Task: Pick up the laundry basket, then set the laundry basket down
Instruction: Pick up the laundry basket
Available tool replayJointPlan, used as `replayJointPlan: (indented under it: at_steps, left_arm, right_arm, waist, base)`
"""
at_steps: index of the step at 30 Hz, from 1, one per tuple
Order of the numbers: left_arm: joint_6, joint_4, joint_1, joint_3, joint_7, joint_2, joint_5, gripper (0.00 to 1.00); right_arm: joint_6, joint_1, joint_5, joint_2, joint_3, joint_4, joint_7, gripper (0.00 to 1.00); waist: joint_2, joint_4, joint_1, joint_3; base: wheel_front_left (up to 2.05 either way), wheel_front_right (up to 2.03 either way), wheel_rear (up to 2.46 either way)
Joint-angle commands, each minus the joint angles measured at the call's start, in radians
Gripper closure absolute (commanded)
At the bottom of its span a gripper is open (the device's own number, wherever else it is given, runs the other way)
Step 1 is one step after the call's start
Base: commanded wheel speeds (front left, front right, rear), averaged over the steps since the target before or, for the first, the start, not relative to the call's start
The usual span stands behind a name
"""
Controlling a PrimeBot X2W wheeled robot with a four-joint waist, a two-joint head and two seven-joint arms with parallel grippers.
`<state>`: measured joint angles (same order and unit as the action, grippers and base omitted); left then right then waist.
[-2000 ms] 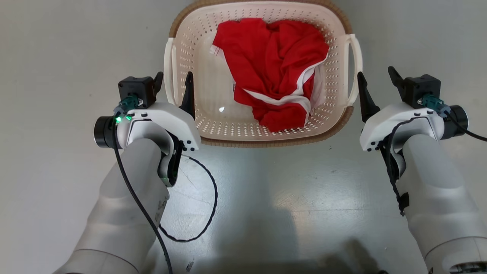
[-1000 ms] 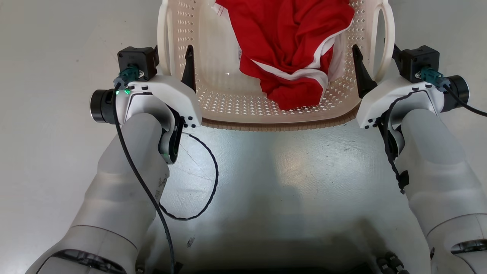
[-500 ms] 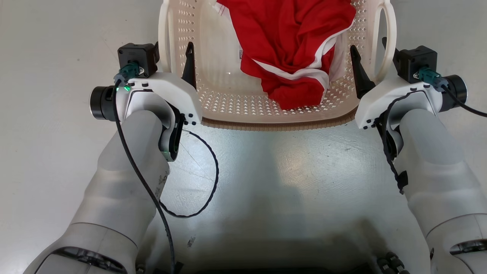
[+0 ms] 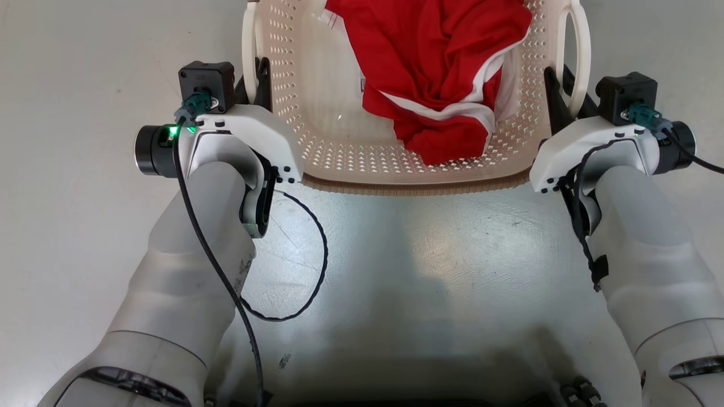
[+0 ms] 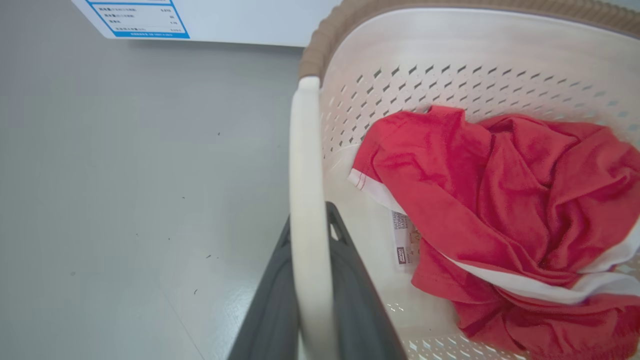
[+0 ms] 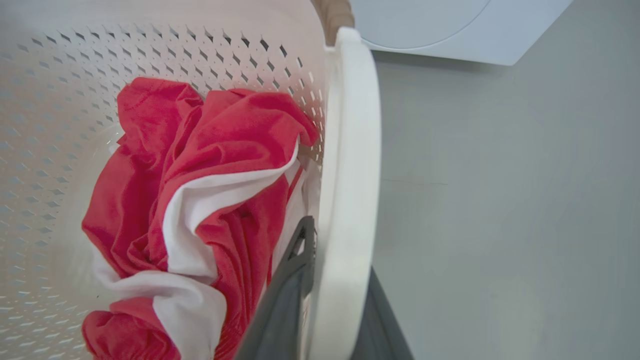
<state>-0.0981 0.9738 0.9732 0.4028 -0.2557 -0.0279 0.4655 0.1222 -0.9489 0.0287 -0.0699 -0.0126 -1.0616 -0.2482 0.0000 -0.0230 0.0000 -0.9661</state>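
Observation:
The cream perforated laundry basket point(image 4: 418, 175) with a brown rim band stands on the grey floor straight ahead, its far part cut off at the top of the head view. A red garment with white trim point(image 4: 430, 56) lies inside it. My left gripper point(image 4: 254, 76) is shut on the left loop handle point(image 4: 247, 51). In the left wrist view the white handle point(image 5: 305, 190) runs between the two dark fingers point(image 5: 360, 300). My right gripper point(image 4: 559, 79) is shut on the right loop handle point(image 4: 582, 51). The right wrist view shows that handle point(image 6: 350, 190) clamped between the fingers point(image 6: 282, 305).
A white appliance stands beyond the basket, with a blue-edged label point(image 5: 145, 20) in the left wrist view and a curved front point(image 6: 440, 25) in the right wrist view. A black cable point(image 4: 317, 254) loops off my left forearm. Open grey floor point(image 4: 68, 169) lies on both sides.
Both grippers have closed: each inner finger swung outward from inside the basket and now pinches its handle. Earlier the head camera tilted, shifting the basket up the picture.

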Motion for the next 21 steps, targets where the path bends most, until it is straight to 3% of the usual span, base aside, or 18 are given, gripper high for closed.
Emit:
replayJointPlan:
  at_steps: [1,21]
  left_arm:
    - [-0.002,-0.017,-0.017,-0.012,-0.006,-0.022,-0.017,1.0]
    - [-0.004,0.031,-0.047,0.029,-0.006,-0.022,0.031,1.0]
  right_arm:
    - [0.008,0.037,-0.007,0.02,0.04,-0.005,-0.014,1.0]
    - [0.008,0.033,-0.098,0.02,0.141,-0.086,-0.003,1.0]
  waist:
    - [0.0,0.003,0.0,0.007]
    - [0.0,0.032,0.0,0.095]
  base:
    - [0.0,0.0,0.0]
    - [0.0,0.0,0.0]
